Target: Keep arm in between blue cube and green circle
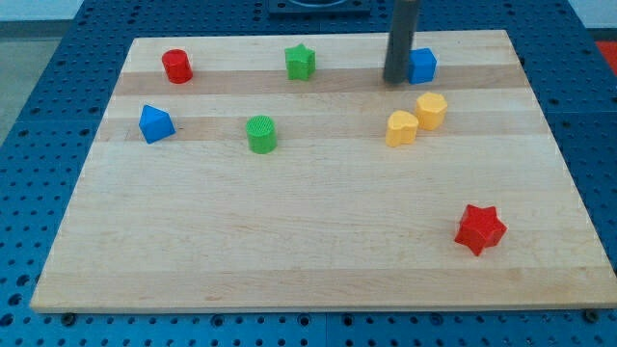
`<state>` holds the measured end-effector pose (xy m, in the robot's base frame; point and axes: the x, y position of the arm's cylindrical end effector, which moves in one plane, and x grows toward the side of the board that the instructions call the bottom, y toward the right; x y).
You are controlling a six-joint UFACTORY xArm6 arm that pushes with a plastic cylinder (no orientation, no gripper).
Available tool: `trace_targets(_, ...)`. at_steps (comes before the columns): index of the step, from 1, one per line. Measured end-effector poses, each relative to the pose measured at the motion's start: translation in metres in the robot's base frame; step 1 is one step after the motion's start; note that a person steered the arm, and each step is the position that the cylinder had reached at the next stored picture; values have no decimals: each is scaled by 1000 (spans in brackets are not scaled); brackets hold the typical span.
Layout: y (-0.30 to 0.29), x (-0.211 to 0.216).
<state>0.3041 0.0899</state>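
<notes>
You have a pale wooden board (318,260) lying on a blue perforated table (48,145). Near the board's top-left corner stands a red plastic cylinder (176,66). Toward the view's right of it, along the top edge, you see a green plastic star (301,62). At the view's left sits a blue plastic block with a pointed, triangular shape (155,123). Right of centre, two yellow plastic blocks touch each other, one rounded (402,127) and one hexagonal (431,111). A red plastic star (480,228) lies alone toward the bottom right, well apart from the rest.

My rod (402,39) ran off the view's top and hid the left edge of the blue cube (422,66).
</notes>
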Motion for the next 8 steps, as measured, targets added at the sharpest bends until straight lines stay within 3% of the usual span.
trace_targets(2, 96, -14)
trace_targets(3, 76, -18)
trace_targets(5, 98, 9)
trace_targets(6, 88, 9)
trace_targets(8, -7, 9)
